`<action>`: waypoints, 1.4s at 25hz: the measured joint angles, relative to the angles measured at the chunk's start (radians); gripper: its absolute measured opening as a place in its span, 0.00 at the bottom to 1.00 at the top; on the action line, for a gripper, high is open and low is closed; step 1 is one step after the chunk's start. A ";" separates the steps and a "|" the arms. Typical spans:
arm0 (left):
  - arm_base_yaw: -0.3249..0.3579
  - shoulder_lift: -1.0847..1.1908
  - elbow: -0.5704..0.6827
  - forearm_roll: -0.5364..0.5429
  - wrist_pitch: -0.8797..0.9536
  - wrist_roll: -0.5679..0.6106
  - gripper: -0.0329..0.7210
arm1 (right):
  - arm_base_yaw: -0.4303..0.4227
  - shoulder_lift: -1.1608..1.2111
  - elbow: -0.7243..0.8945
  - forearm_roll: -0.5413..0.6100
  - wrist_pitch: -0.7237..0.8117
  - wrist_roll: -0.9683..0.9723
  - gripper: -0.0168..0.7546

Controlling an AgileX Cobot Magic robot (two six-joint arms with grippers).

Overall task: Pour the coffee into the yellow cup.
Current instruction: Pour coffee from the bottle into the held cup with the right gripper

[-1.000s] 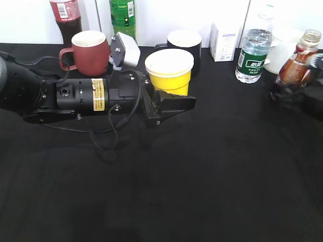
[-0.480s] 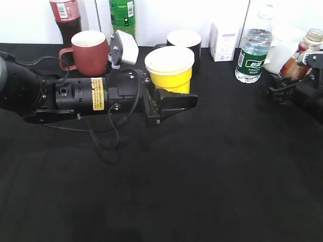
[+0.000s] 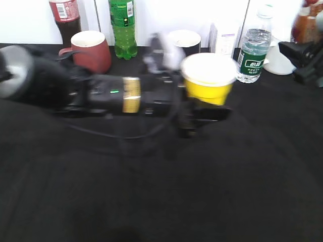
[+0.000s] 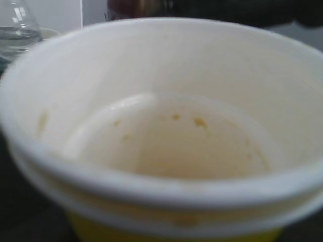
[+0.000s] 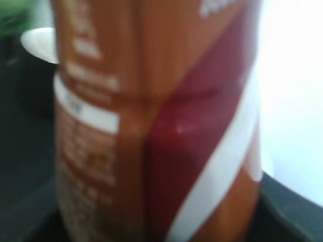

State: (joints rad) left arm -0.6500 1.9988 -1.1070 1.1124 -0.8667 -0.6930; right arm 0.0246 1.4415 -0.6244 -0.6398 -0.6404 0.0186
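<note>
1. Exterior view, item one: yellow cup (image 3: 208, 79), small, tapered, white rim, no handle. It is held above the table between the fingers of the left gripper (image 3: 209, 112), whose arm lies low across the table from the left. Blurred.
2. Left wrist view, same item: yellow cup (image 4: 166, 136) fills the frame. White inside, dry, a few tan specks on the bottom; no coffee in it.
3. Handling, judged: thin disposable wall, light, easily crushed or tipped when empty. Best taken low on the yellow wall with gentle pressure, rim left free for pouring.
4. Left gripper state: jaws stand about a cup's width apart at the cup's base. The cup is held up, so it is gripped.
5. Right wrist view, item two: coffee bottle (image 5: 156, 126), brown with red and white label, close against the lens.
6. Exterior view, same item: coffee bottle (image 3: 305, 25) is raised at the far right edge, well apart from the cup, with the right gripper (image 3: 305, 53) below it.
7. Handling, judged: curvy plastic, liquid-laden, fairly heavy, slick label. Hold at the waist.
8. Right gripper state: seemingly clamped on the bottle; fingers not clearly seen.
</note>
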 joint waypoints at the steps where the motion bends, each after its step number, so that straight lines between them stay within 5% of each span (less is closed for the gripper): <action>1: -0.026 0.000 -0.020 -0.005 0.031 -0.001 0.64 | 0.000 -0.013 0.000 -0.072 0.000 -0.034 0.71; 13: -0.123 0.000 -0.047 -0.093 0.089 -0.001 0.64 | 0.000 -0.016 0.001 -0.129 -0.126 -0.485 0.71; 35: -0.124 0.000 -0.047 -0.094 0.089 -0.002 0.64 | 0.000 -0.016 0.001 -0.084 -0.145 -0.994 0.71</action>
State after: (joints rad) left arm -0.7743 1.9988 -1.1545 1.0189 -0.7781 -0.6949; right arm 0.0246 1.4256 -0.6236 -0.7240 -0.7851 -0.9750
